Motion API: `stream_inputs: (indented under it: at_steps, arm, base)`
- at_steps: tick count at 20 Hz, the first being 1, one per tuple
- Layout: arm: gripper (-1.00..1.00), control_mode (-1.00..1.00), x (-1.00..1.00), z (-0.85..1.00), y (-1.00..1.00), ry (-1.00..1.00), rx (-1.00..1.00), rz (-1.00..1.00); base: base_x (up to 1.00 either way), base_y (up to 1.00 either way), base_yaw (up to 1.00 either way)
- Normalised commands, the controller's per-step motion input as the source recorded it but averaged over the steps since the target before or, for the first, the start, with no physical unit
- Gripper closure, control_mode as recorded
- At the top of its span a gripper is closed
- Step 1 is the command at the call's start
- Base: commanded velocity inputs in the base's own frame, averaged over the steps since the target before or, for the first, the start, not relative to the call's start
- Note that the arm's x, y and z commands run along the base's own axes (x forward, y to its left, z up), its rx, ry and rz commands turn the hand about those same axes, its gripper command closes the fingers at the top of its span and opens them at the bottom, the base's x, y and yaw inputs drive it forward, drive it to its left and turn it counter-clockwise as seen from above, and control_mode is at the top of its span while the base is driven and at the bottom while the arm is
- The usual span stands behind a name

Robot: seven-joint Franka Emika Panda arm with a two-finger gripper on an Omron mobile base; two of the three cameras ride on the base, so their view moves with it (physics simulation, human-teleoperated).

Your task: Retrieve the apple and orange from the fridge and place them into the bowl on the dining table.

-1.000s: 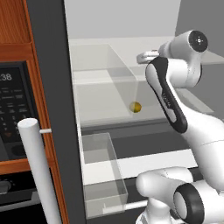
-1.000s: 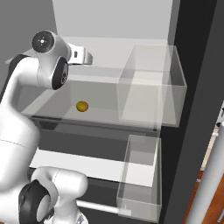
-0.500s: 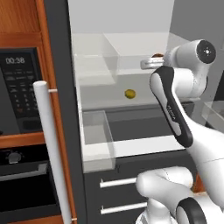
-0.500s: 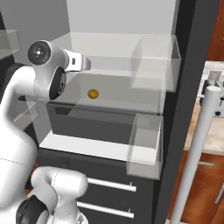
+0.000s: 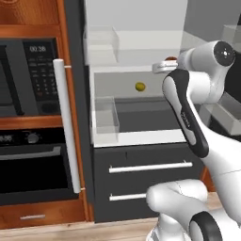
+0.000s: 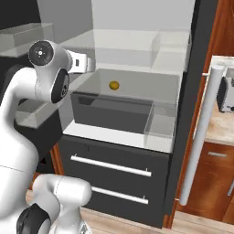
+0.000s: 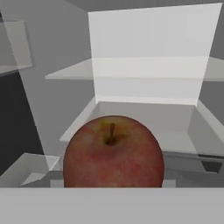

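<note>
Gripper point(image 5: 165, 64) stands at the mouth of the open fridge point(image 5: 136, 136), at the height of the upper shelf, and its jaws are spread wide around the apple point(image 7: 113, 152). In the hand view the dark red fruit sits stem up right at the near edge, where the finger tips would rise; the tips themselves are hidden behind it. In the left base view a sliver of red point(image 5: 171, 59) shows just past the white hand, clear of the shelf below. Whether the pads press on the fruit cannot be told from these pictures, but the apple rests on nothing visible and rides with the hand.

Orange point(image 5: 140, 86) lies alone toward the back of the fridge's lower shelf, well apart from the gripper; the right base view shows it point(image 6: 114, 85) on the same clear shelf, left of centre.

Clear bins hang on the inside of the open fridge doors: one low on the left point(image 5: 105, 115) and one higher up point(image 5: 100, 43) in the left base view. Below the white interior, two dark drawers point(image 6: 114, 169) carry long white bar handles.

Fridge door handle point(image 5: 67, 124), a white bar, stands upright at the left of the opening, against the wooden cabinet holding a black microwave point(image 5: 29, 77) and wall oven point(image 5: 35, 164).
</note>
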Motion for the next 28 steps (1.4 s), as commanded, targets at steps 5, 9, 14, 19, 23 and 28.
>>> stream_inputs:
  at_steps: [5, 9, 14, 19, 23, 28]
  arm:
    - [1.0, 1.0, 0.0, 0.0, 0.0, 0.0, 0.0, 0.0]
    - [1.0, 1.0, 0.0, 0.0, 0.0, 0.0, 0.0, 0.0]
    - [1.0, 1.0, 0.0, 0.0, 0.0, 0.0, 0.0, 0.0]
    - [1.0, 1.0, 0.0, 0.0, 0.0, 0.0, 0.0, 0.0]
    - [1.0, 1.0, 0.0, 0.0, 0.0, 0.0, 0.0, 0.0]
    - [1.0, 1.0, 0.0, 0.0, 0.0, 0.0, 0.0, 0.0]
  base:
    - [-0.59, -0.47, 0.28]
    - [-0.57, -0.58, 0.34]
    - [-0.52, -0.49, 0.38]
    - [-0.53, -0.16, 0.36]
    - [-0.6, 0.0, 0.39]
    - [-0.56, 0.0, 0.41]
